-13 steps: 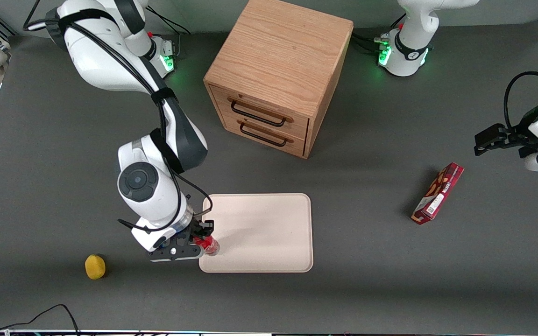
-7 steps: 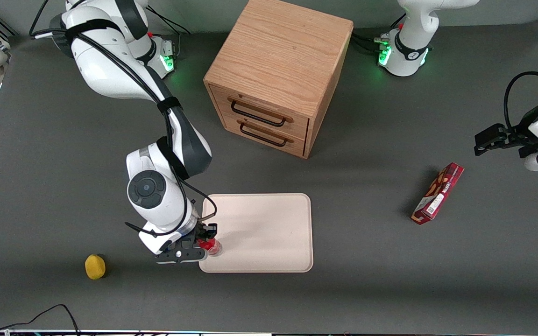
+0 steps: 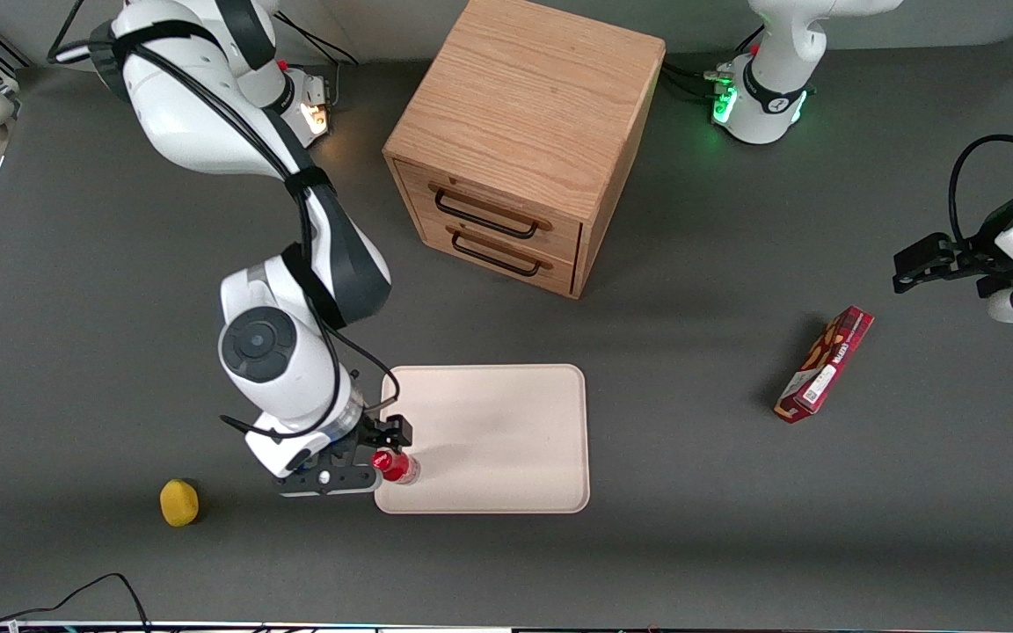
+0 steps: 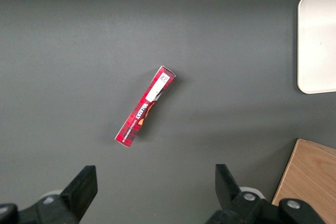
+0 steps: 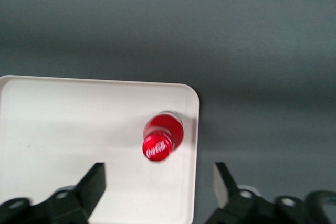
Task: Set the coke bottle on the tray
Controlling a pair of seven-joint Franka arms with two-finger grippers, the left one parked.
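The small red coke bottle [image 3: 397,467] stands upright on the pale cream-pink tray [image 3: 506,440], close to the tray corner nearest the front camera at the working arm's end. My right gripper [image 3: 383,453] is open and empty, just above the bottle and slightly toward the working arm's end. In the right wrist view the bottle [image 5: 163,136] shows its red cap with white script, free of my gripper [image 5: 158,184], whose fingers [image 5: 93,183] stand wide apart over the tray [image 5: 63,129]. A part of the tray also shows in the left wrist view [image 4: 317,40].
A wooden drawer cabinet [image 3: 524,141] stands farther from the front camera than the tray. A flat red snack box [image 3: 825,364] lies toward the parked arm's end and shows in the left wrist view [image 4: 145,106]. A yellow object [image 3: 179,502] lies toward the working arm's end.
My gripper has opened, let go of the bottle and risen a little. The bottle stays standing on the tray.
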